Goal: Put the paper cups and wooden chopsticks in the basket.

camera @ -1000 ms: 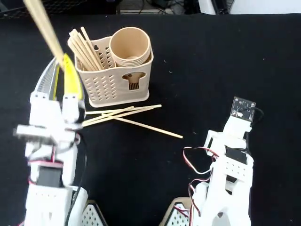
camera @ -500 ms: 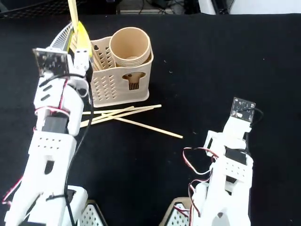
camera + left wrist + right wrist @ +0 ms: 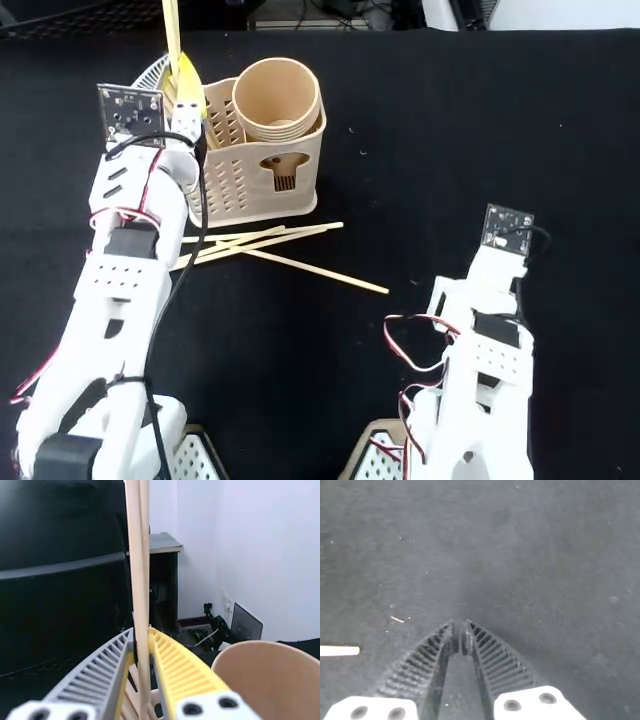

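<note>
1. Nearest me, my right hand (image 3: pixel 459 642) hangs low over the black surface (image 3: pixel 545 555), fingers pressed together on nothing. In the high view its own arm covers it.
2. A blunt stick end (image 3: pixel 339 651) pokes in at the edge of the right wrist view, with the rest cut off.
3. Farther out, the loose chopsticks (image 3: pixel 270 245) lie fanned on the surface just in front of the basket (image 3: pixel 250 190). Their left ends run under my left arm, so I cannot count them.
4. The basket stands upright. Its right compartment holds a nested stack of paper cups (image 3: pixel 277 95); I cannot tell how many. The left compartment is mostly hidden behind my left arm. In the left wrist view, pale sticks show below the fingers, but they are hard to make out.
5. My left hand (image 3: pixel 175 68) is above that left compartment, clamped on the held chopsticks (image 3: pixel 136 555). There look to be two of them, nearly upright. Their tops are cut off at the frame edge in both views.
</note>
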